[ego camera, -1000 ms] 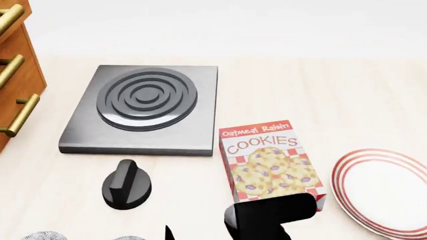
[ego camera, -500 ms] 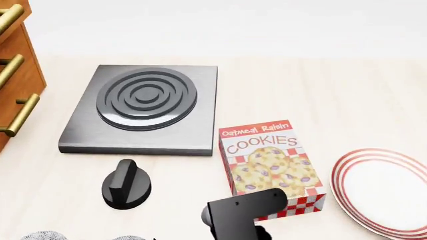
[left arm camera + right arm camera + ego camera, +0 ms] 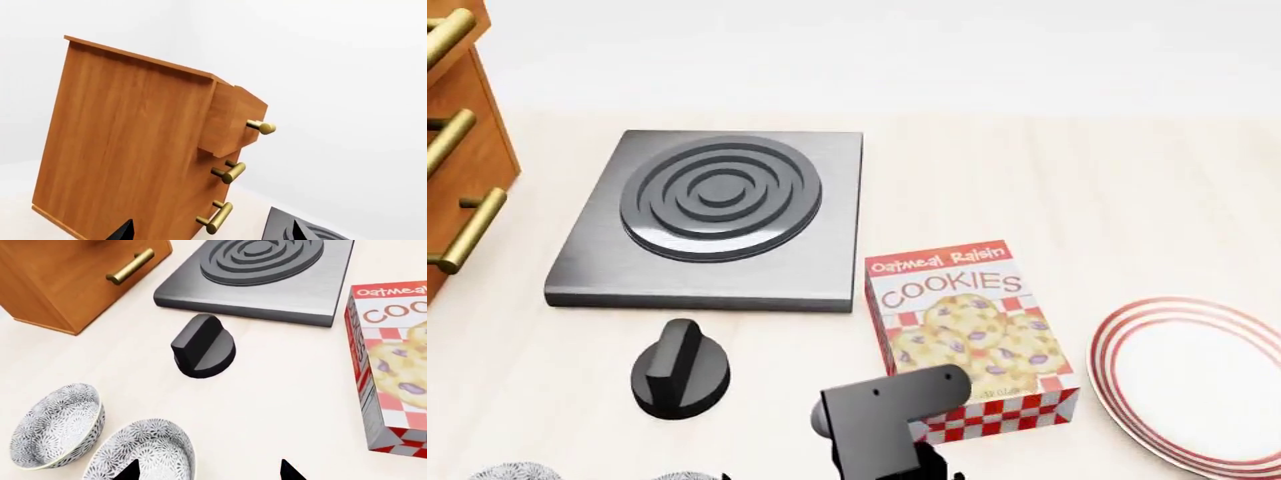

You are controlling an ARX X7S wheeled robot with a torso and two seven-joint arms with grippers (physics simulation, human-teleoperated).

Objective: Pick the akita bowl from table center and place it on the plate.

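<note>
- Progress: none yet; speckled black-and-white akita bowl (image 3: 143, 452) sits on the pale surface (image 3: 280, 405), below the right pincer (image 3: 208, 471), whose tips stand spread, empty.
- Red-ringed white plate (image 3: 1194, 380) waits at four o'clock, bare.
- Left pincer (image 3: 210, 232): grip state unclear.

Pale wood-grain table (image 3: 1121, 190) bearing: grey hob slab (image 3: 714, 220) with concentric rings; black knob (image 3: 679, 368) just before it; flat-lying cookie box (image 3: 968, 325); red-ringed plate (image 3: 1194, 380) at right; wooden drawer cabinet (image 3: 63, 277) at left; two speckled bowls, the akita bowl (image 3: 143, 452) and its look-alike (image 3: 57, 425), touching.
</note>
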